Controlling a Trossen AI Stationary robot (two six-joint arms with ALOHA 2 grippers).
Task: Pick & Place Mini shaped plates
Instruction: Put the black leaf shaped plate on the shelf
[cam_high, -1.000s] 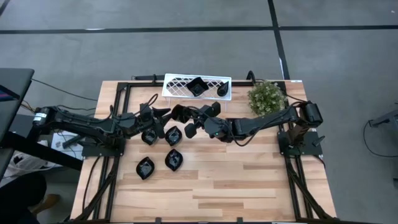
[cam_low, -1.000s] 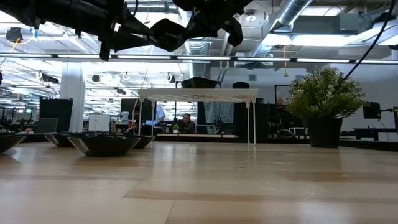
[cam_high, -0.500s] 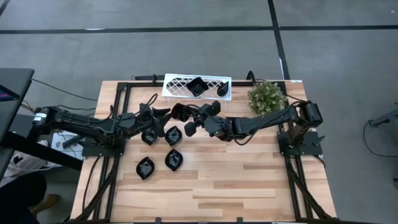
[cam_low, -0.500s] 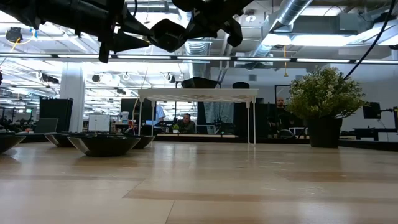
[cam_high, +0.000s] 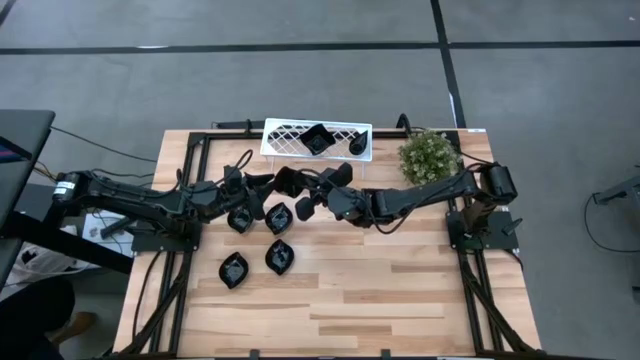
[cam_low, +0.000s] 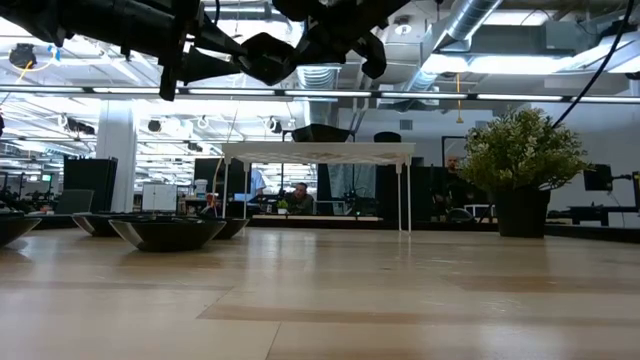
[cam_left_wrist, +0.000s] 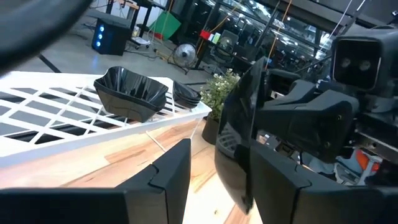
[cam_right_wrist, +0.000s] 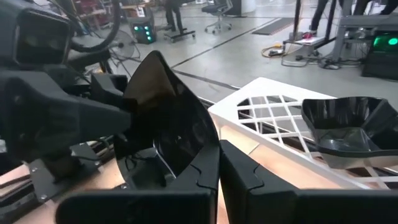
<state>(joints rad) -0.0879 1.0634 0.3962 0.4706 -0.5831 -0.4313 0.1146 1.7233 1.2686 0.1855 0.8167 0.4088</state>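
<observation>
A glossy black mini shaped plate (cam_high: 286, 181) stands on edge high above the table, between my two grippers. My right gripper (cam_right_wrist: 219, 168) reaches in from the table's right and is shut on the plate (cam_right_wrist: 165, 112). My left gripper (cam_left_wrist: 217, 180) comes from the table's left and is open, one finger on either side of the plate (cam_left_wrist: 236, 124). Several more black plates (cam_high: 240, 218) rest on their bases on the wood below. A square plate (cam_high: 316, 139) sits on the white lattice rack (cam_high: 290, 140). My right gripper pinches the plate's rim (cam_right_wrist: 208, 140) between its two fingertips. The fingers come nearly level from the table's right. The plate stands on edge beyond the fingertips, lifted clear of the table. My left gripper: a gap shows beside one finger (cam_left_wrist: 177, 174); whether the other touches the plate I cannot tell.
The rack (cam_left_wrist: 37, 118) stands at the far edge, with a second dark plate (cam_high: 357, 145) at its right end. A green plant (cam_high: 428, 155) in a pot stands at the far right. Bare wood lies toward the near edge.
My left gripper has rolled a little about the line it points along, staying where it was around the plate. Its finger gap is unchanged. The plate and my right gripper have moved slightly toward my left gripper.
</observation>
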